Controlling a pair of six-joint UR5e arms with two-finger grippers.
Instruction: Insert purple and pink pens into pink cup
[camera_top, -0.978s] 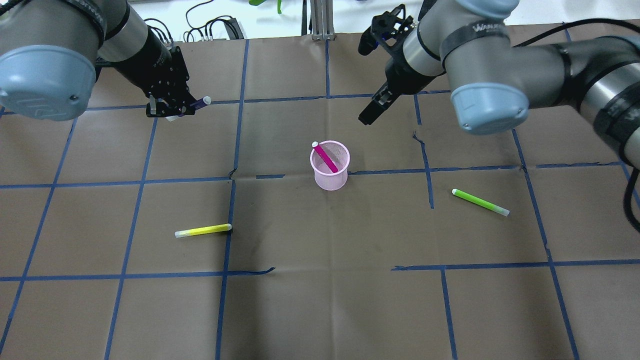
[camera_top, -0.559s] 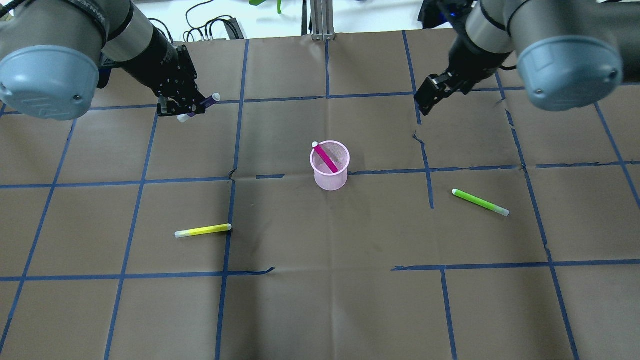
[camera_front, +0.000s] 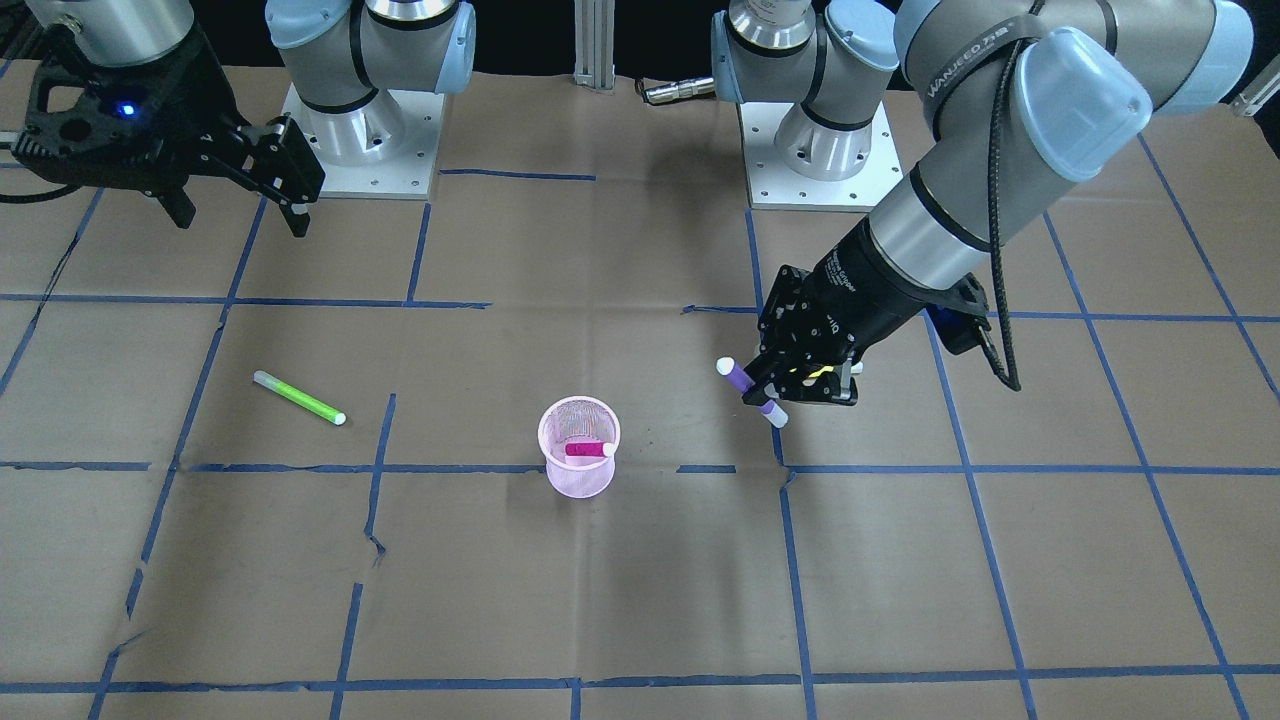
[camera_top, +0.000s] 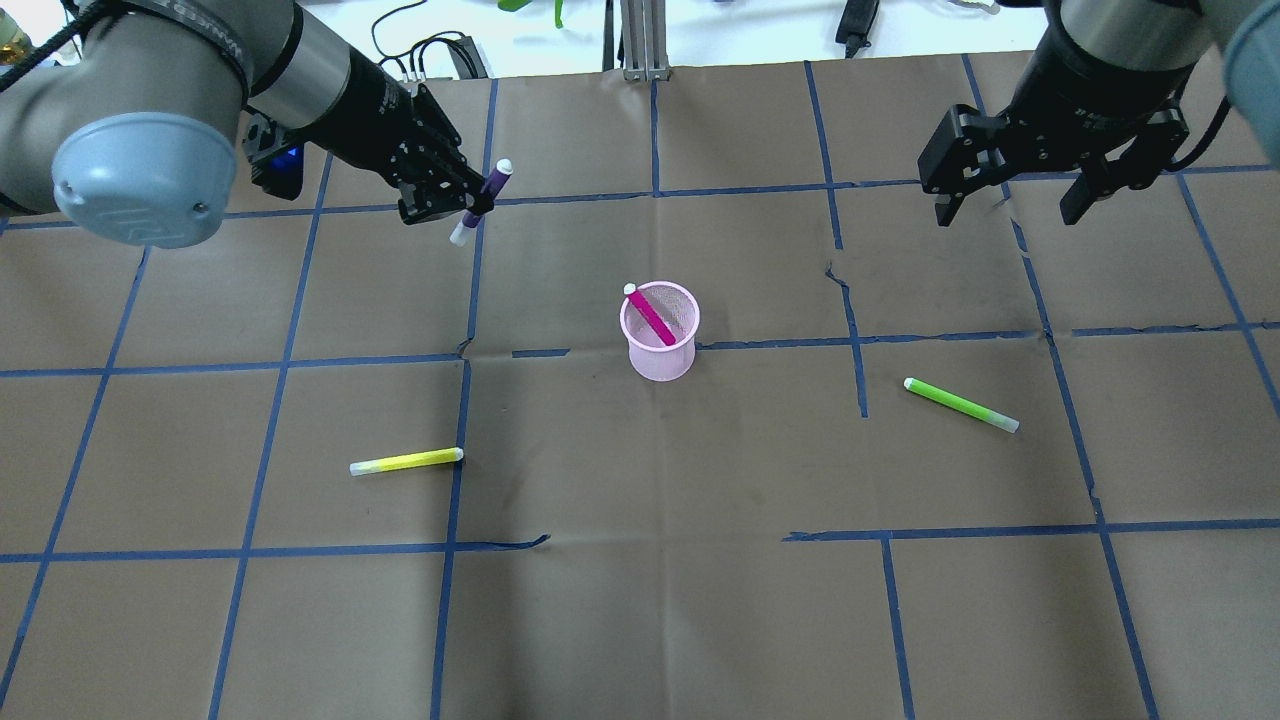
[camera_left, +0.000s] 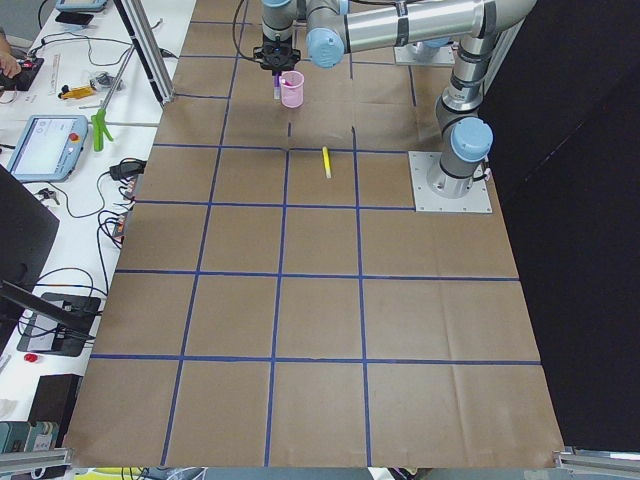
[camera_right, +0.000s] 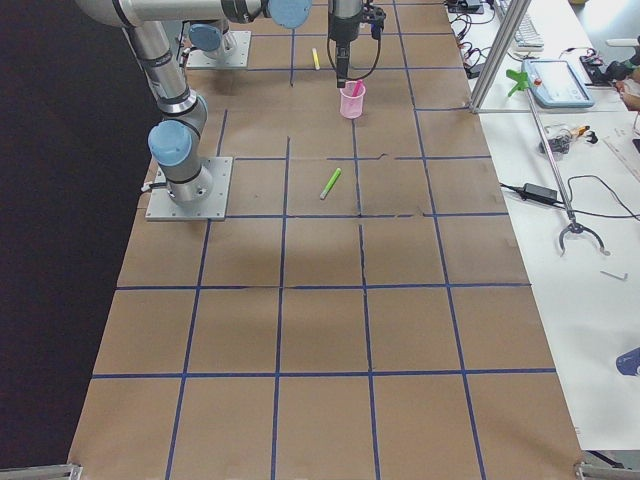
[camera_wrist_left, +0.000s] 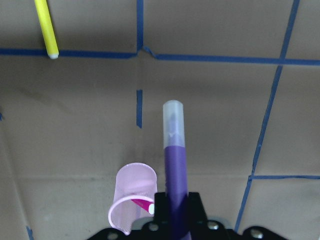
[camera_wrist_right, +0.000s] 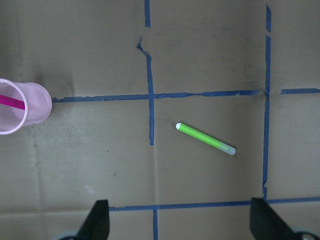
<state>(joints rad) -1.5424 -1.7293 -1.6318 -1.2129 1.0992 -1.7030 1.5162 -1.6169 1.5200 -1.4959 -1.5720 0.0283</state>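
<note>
Brown paper (camera_top: 640, 620) covers the table and is divided into squares by blue tape lines (camera_top: 560, 198). The pink cup (camera_top: 659, 345) stands upright near the centre. The pink pen (camera_top: 652, 314) leans inside it, with its white end at the rim.

Two other pens lie flat on the paper:
- The yellow pen (camera_top: 406, 461) lies in the robot's left half, nearer the robot than the cup and well apart from it.
- The green pen (camera_top: 961, 404) lies in the right half, also well apart from the cup.

Neither pen lies between a gripper and the cup.

The left gripper (camera_top: 470, 205) hangs above the table, to the left of the cup and farther from the robot. Its jaws are narrow and clamped on the barrel of the purple pen (camera_top: 493, 183). That pen is tilted, and both ends stick out past the fingers.

The right gripper (camera_top: 1010, 205) hangs over the far right of the table, well apart from the cup. Its jaws are spread wide with nothing between them.
</note>
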